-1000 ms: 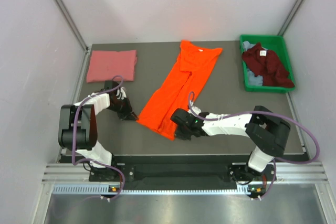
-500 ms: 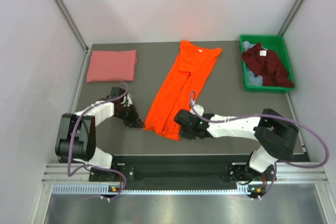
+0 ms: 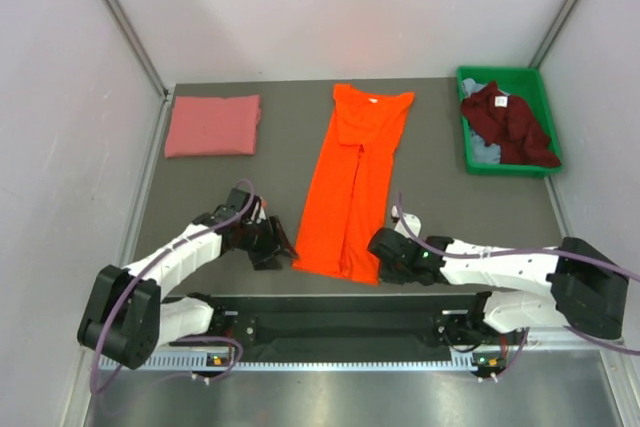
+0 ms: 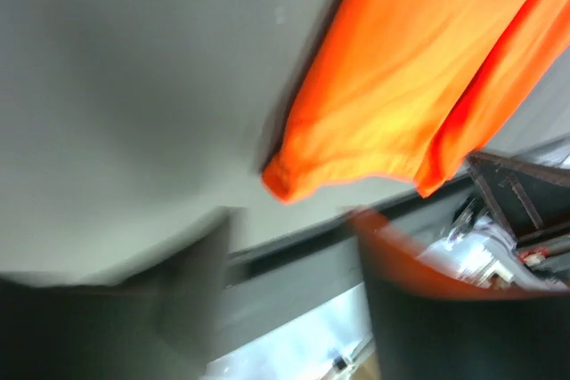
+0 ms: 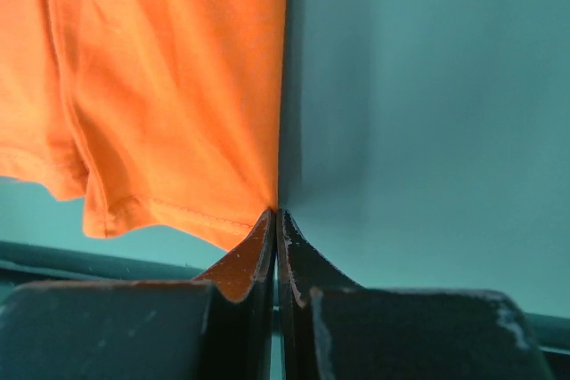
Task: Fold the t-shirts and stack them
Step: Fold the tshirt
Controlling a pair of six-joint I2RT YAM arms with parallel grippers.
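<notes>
Top external view has the bright orange t-shirt [image 3: 355,182] lying as a long narrow strip down the middle of the tabletop [image 3: 290,137], collar at the far end and hem near the front edge. The right claw [image 3: 378,245] is at the hem's right corner, and its wrist view shows the claw [image 5: 275,220] clenched tight on that corner of the orange cloth [image 5: 178,86]. The left claw [image 3: 278,250] sits just beside the hem's left corner. Its wrist view is pretty blurry, but the left claw [image 4: 294,220] looks released, fingers spread, with the orange corner [image 4: 401,86] ahead and not pinched. The salmon pink t-shirt [image 3: 213,125] lies folded at the back left. The dark maroon t-shirt [image 3: 510,122] is heaped in the green bin [image 3: 510,72] at the back right, with a bit of the pale blue-grey t-shirt [image 3: 484,152] peeking out under it
</notes>
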